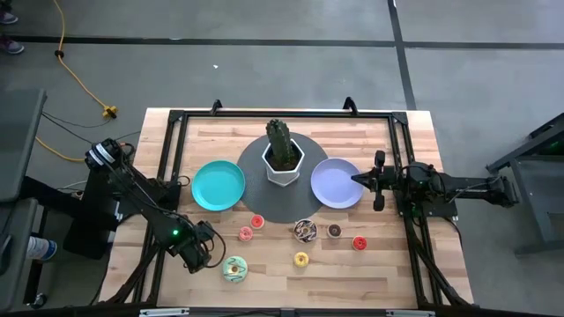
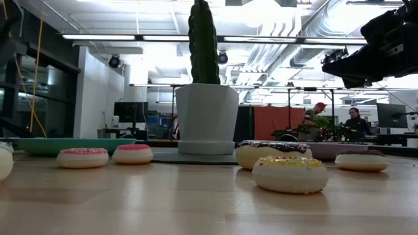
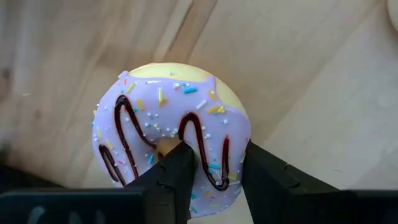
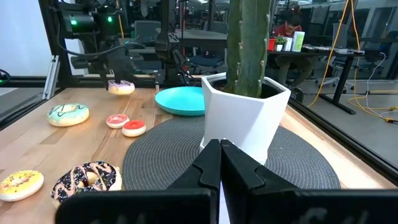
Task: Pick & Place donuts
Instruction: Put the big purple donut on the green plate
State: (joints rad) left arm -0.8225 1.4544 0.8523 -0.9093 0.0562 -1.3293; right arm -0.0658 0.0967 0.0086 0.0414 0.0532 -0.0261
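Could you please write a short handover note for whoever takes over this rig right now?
Left gripper: shut on the lavender-iced donut, near the table's front left, one finger through its hole.
Right gripper: shut, empty, waiting over the lavender plate.
Both plates, teal plate included, hold no donuts.
On the table: mint donut, two pink, chocolate-white, brown, red, yellow.
Left: place the held donut, then the rest.
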